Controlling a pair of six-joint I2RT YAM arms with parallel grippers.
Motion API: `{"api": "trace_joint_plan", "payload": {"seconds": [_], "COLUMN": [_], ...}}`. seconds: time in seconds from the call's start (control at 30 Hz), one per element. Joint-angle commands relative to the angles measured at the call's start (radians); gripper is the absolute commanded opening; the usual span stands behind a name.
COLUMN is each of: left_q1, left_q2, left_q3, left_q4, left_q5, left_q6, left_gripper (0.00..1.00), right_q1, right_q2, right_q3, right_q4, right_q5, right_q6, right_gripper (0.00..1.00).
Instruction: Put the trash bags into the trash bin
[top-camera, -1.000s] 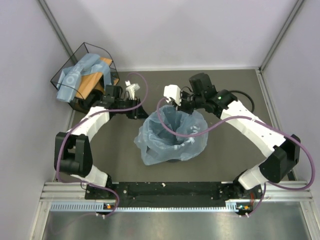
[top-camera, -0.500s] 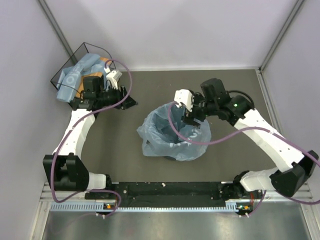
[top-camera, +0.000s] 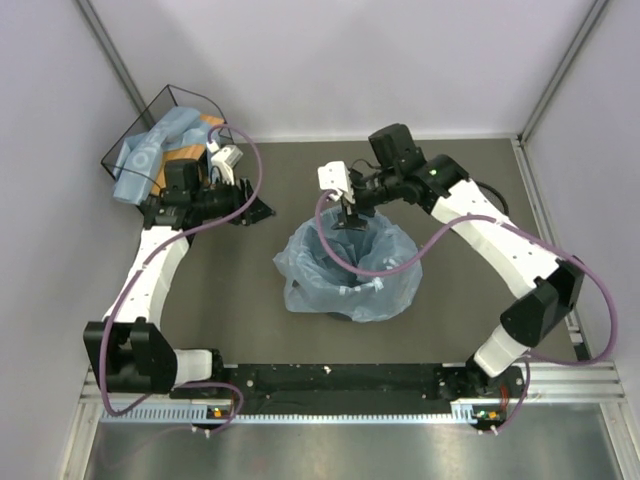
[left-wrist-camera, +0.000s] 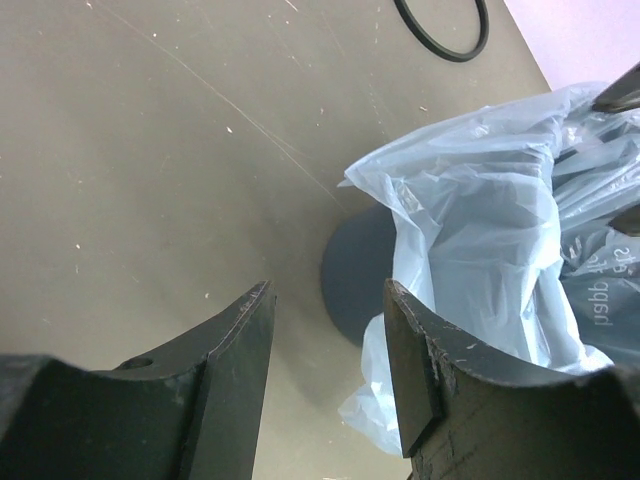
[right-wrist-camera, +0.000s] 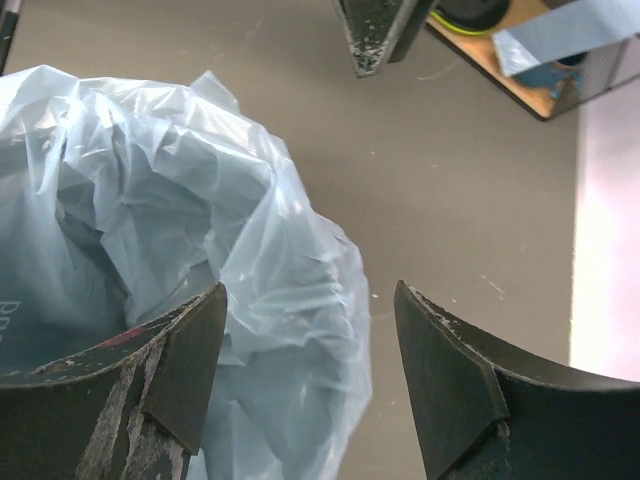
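Note:
The trash bin (top-camera: 345, 312) stands mid-table, and only a patch of its dark wall (left-wrist-camera: 352, 285) shows in the left wrist view. A light-blue trash bag (top-camera: 350, 270) lies crumpled in its mouth and spills over the rim (left-wrist-camera: 470, 230) (right-wrist-camera: 200, 220). My right gripper (top-camera: 350, 216) (right-wrist-camera: 308, 300) hovers open over the bag's far edge, and film hangs below the gap, ungripped. My left gripper (top-camera: 255, 208) (left-wrist-camera: 328, 290) is open and empty, left of the bin above bare table. More folded trash bags (top-camera: 150, 150) lie in the wire basket.
The black wire basket (top-camera: 190, 98) with a wooden base (right-wrist-camera: 520, 85) stands at the back left corner. A thin black ring (left-wrist-camera: 440, 30) lies flat on the table beyond the bin. Pale walls close off the left, back and right.
The right gripper opened, swung over the bin and came back to its far rim. The left arm drew away from the bin toward the basket, its jaws wider. The bag settled around the rim.

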Motion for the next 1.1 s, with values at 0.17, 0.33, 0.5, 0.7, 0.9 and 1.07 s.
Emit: {"api": "trace_joint_plan", "payload": {"seconds": [0.17,0.33,0.5,0.7,0.9,1.07], "left_q1": [0.004,0.007,0.015,0.015,-0.028,-0.120], "left_q2": [-0.098,-0.124,-0.132,-0.136,-0.002,0.133], "left_q3": [-0.082,-0.108,-0.128,-0.211,-0.211,-0.210], "left_q4": [0.015,0.016,0.076,0.353,0.598,0.702], "left_q5": [0.024,0.087,0.223,0.262,0.286,0.253], "left_q6": [-0.017,-0.018,-0.076,-0.277,-0.423,-0.477], "left_gripper": [0.53,0.50,0.53,0.58,0.64,0.66], "right_q1": [0.041,0.034,0.011,0.006,-0.002,0.000], "right_q2": [0.097,0.152,0.143,0.028,-0.061,-0.072], "right_q3": [0.052,0.034,0.049,-0.058,-0.230,-0.253], "right_q4": [-0.041,-0.040,-0.035,0.050,0.222,0.287], "right_q5": [-0.068,0.093,0.196,0.351,0.414,0.426], "right_q6": [-0.167,-0.178,-0.033,0.218,0.317,0.367], "right_gripper": [0.67,0.40,0.00,0.00,0.00,0.00]}}
